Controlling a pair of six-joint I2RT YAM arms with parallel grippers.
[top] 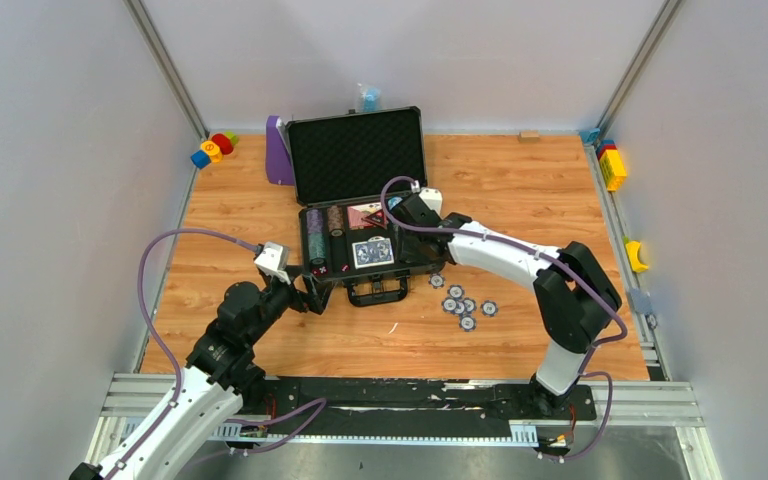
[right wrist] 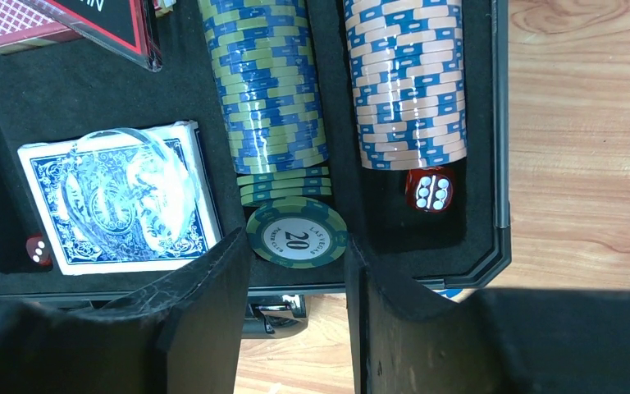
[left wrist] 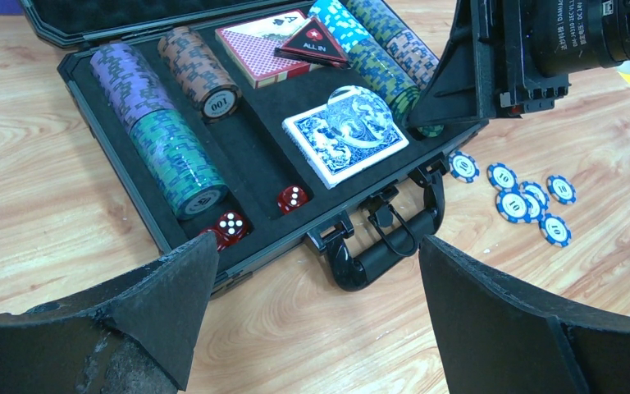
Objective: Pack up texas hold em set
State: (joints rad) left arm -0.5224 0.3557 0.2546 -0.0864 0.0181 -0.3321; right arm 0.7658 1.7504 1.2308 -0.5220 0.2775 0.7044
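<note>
The dark grey briefcase point(top: 355, 155) is pictured open at mid-table, with two card decks, a red deck point(left wrist: 258, 45) and a blue deck point(left wrist: 344, 139), laid among its chip rows. One green "20" chip point(right wrist: 297, 236) is clamped in the right gripper point(right wrist: 299, 250) at a row's end. Seven blue chips point(left wrist: 513, 205) are scattered on the table point(top: 560, 190) near the handle. The left gripper point(left wrist: 316, 242) is held spread wide and empty before the case.
</note>
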